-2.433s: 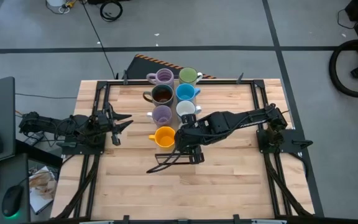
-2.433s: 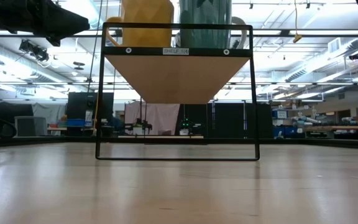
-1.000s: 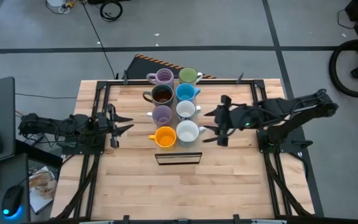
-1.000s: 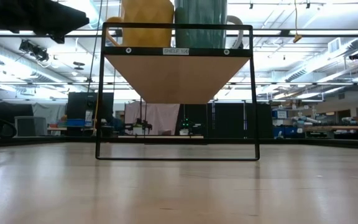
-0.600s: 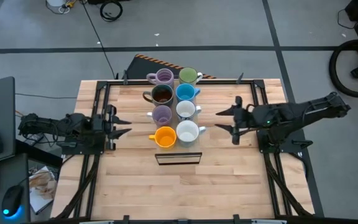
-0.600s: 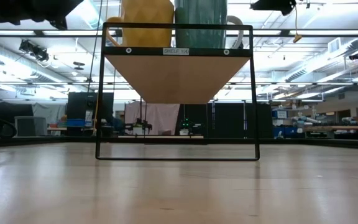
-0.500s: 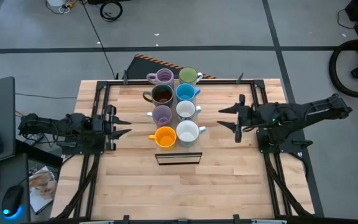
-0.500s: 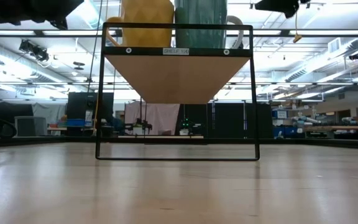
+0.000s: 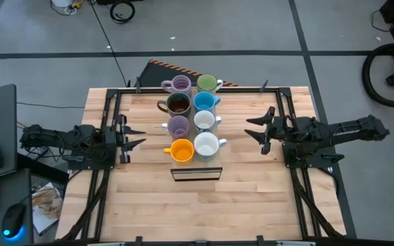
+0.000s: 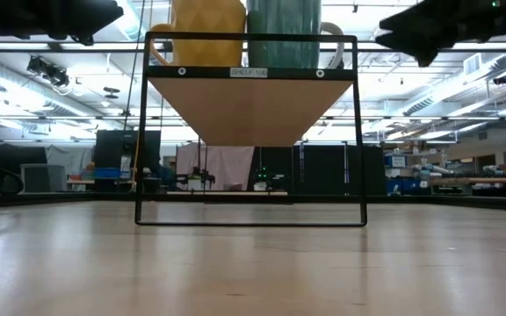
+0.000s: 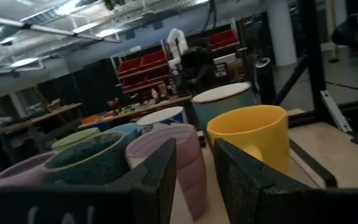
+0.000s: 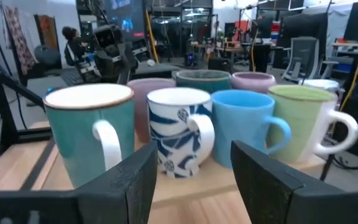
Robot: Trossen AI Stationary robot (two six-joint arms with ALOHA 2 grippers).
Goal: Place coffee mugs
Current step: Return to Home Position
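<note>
On the light wooden table [image 9: 252,198], the nearest thing was the black wire-frame shelf w/ a raised wooden board [image 10: 251,105], standing about mid-table. All eight mugs sat on that board in 2 columns of 4, packed close and running near to far. Left-column handles stuck out left and right-column handles stuck out right.

Nearest row: the orange mug [image 9: 180,149] on the left, and the teal mug w/ white inside and white handle [image 9: 206,145] on the right. 2nd row: a lilac mug [image 9: 178,126] left, and the white mug w/ blue pattern [image 9: 204,120] right.

Both grippers hung approx level w/ those first 2 rows, one each side and clear of the shelf. The left gripper [image 9: 137,136] was over the table's left part, pointing right at the mugs. Its fingers were parted a little, w/ nothing btwn them. The right gripper [image 9: 250,128] was over the right part, pointing left at the shelf. Its fingers were spread wider and also held nothing.

3rd row: the dark brown mug [image 9: 177,104] left, and the light blue mug [image 9: 204,101] right. Farthest row: the second lilac mug [image 9: 177,84] left and the pale green mug [image 9: 207,83] right, both at the table's far edge.

Beyond the table lay grey floor [image 9: 252,27].
</note>
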